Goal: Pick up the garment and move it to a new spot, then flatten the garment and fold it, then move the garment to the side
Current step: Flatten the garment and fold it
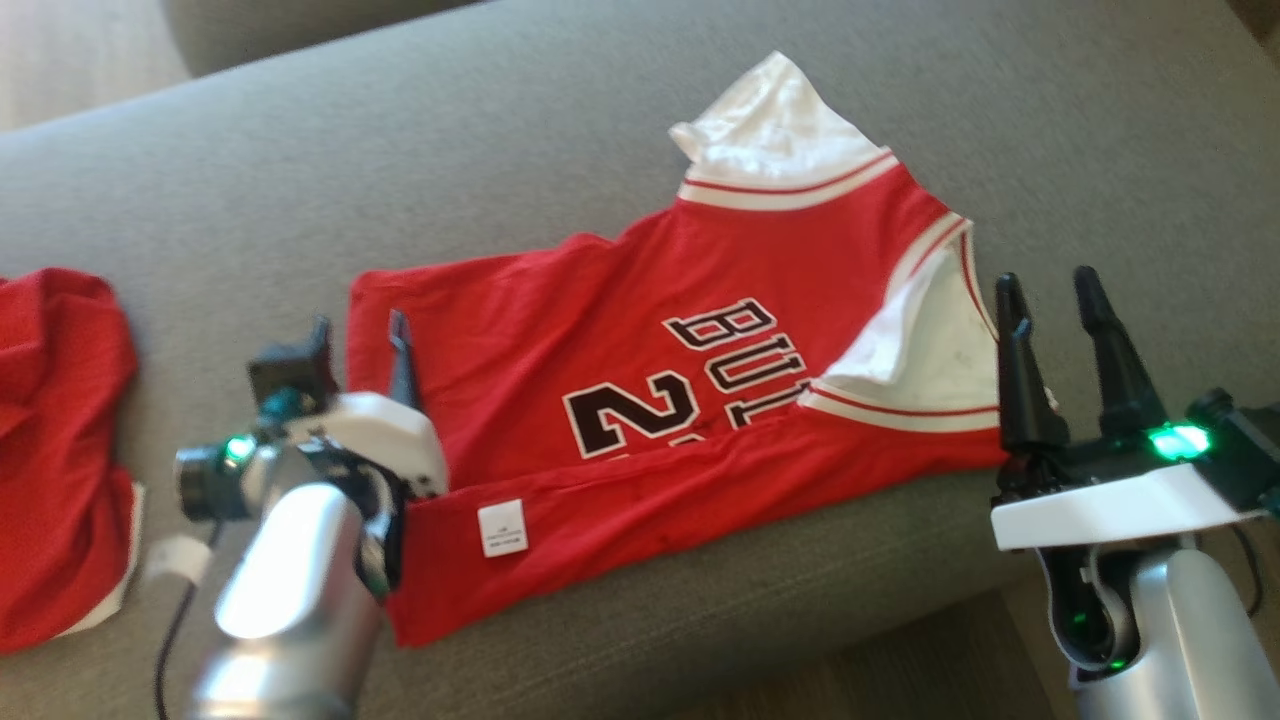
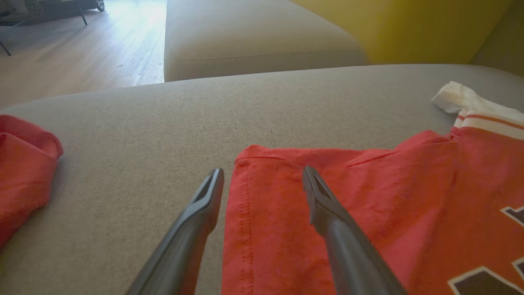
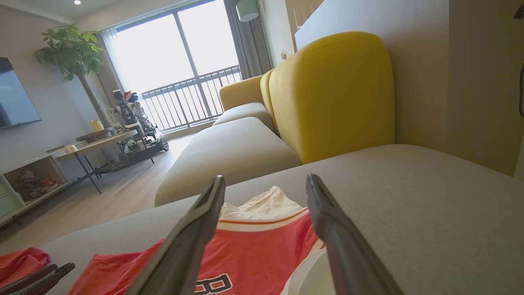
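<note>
Since the red jersey (image 1: 640, 300) lies half-folded on the sofa (image 1: 300, 180), left end effector (image 1: 360, 322) at its hem and right end effector (image 1: 1045, 282) by the armhole, both wide open, I'd pinch both ends together so nothing bunches.

This is a home living room. A long grey sofa (image 3: 409, 196) with yellow back cushions (image 3: 331, 94) runs toward tall glass doors (image 3: 176, 53) and a railed balcony (image 3: 192, 98) at the far end. On the left wall hangs a flat television (image 3: 16, 94) above a low cabinet (image 3: 24, 180), with a leafy indoor tree (image 3: 69, 53), a small table (image 3: 98, 141) and pale wooden floor (image 3: 123, 192) nearby.
</note>
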Motion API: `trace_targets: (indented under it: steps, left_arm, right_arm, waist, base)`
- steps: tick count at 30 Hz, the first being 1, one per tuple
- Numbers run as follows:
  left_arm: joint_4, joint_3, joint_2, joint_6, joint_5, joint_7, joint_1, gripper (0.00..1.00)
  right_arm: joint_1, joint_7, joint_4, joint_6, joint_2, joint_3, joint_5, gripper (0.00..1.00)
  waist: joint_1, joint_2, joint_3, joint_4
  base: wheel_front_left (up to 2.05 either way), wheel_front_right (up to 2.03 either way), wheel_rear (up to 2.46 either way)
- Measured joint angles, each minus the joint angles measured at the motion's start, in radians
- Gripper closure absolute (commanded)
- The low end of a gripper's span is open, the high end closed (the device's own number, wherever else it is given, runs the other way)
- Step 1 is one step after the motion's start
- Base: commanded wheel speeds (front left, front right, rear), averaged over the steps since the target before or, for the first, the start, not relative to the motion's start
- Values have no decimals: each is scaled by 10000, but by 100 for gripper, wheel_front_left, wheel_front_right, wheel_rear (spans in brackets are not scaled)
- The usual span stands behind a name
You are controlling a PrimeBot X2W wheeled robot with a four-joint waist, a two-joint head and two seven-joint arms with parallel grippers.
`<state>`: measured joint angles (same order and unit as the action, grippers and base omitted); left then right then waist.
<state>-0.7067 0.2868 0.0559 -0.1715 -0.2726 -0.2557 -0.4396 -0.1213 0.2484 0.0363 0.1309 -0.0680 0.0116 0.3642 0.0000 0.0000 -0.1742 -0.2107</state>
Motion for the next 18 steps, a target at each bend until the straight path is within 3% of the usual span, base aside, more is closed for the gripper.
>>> trace_targets:
  steps: [5, 9, 18]
  left_arm:
    - [-1373, -326, 359, -61, 69, 0, -1153, 0]
    - [-1718, -539, 477, -58, 69, 0, -1659, 0]
    - [-2610, -635, 477, 58, 73, 0, -1918, 0]
  right_arm:
    - [-112, 40, -130, 0, -2, -326, 0, 0]
    - [-114, 40, -130, 0, 0, -326, -10, 0]
    - [-138, 40, -150, 0, 12, -263, -38, 0]
  waist:
    - [0, 0, -494, -509]
    - [0, 0, -794, -800]
    - [0, 0, -907, -921]
  base:
    - [0, 0, 0]
    - [0, 0, 0]
    - [0, 0, 0]
